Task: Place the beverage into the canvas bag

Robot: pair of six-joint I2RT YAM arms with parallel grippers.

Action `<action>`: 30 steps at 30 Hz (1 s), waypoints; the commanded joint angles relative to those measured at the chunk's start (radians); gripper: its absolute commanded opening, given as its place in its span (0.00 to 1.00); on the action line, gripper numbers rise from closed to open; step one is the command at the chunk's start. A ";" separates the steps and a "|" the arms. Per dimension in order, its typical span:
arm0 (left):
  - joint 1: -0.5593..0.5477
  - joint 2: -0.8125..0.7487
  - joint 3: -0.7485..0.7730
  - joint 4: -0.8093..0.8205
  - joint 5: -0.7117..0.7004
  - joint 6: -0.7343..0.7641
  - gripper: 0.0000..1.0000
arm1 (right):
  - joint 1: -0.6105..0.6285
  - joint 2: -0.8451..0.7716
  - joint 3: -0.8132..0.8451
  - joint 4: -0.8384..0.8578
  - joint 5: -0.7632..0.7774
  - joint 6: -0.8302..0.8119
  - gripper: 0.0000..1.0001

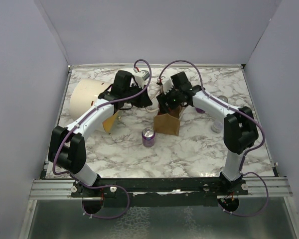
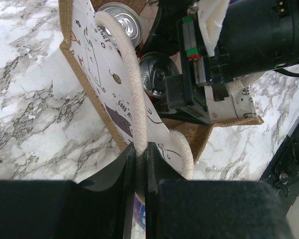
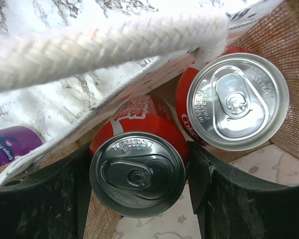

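Observation:
The canvas bag (image 1: 167, 124) stands upright mid-table, tan with a pale printed panel (image 2: 89, 55). My left gripper (image 2: 140, 149) is shut on one cream rope handle (image 2: 132, 89) and holds it off to the side. My right gripper (image 3: 139, 165) reaches down into the bag's mouth, its jaws pressed against both sides of a red cola can (image 3: 137, 172). This beverage is inside the burlap walls (image 3: 284, 45). A second red can (image 3: 236, 102) stands in the bag right beside it. In the top view the right gripper (image 1: 170, 102) hides the bag's opening.
A purple can (image 1: 148, 137) stands on the marble just left of the bag. A large cream cylinder (image 1: 87, 99) lies at the back left under the left arm. More cans (image 1: 220, 102) stand at the right, behind the right arm.

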 commanded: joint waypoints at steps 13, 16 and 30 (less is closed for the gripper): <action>-0.004 -0.003 -0.010 0.024 0.006 -0.004 0.00 | 0.016 0.056 0.022 0.076 -0.016 0.064 0.48; -0.003 -0.005 -0.010 0.025 0.005 -0.003 0.00 | 0.016 0.055 0.025 0.073 -0.029 0.069 0.52; -0.003 -0.008 -0.009 0.024 0.011 -0.001 0.00 | 0.016 0.015 0.029 0.056 -0.031 0.057 0.75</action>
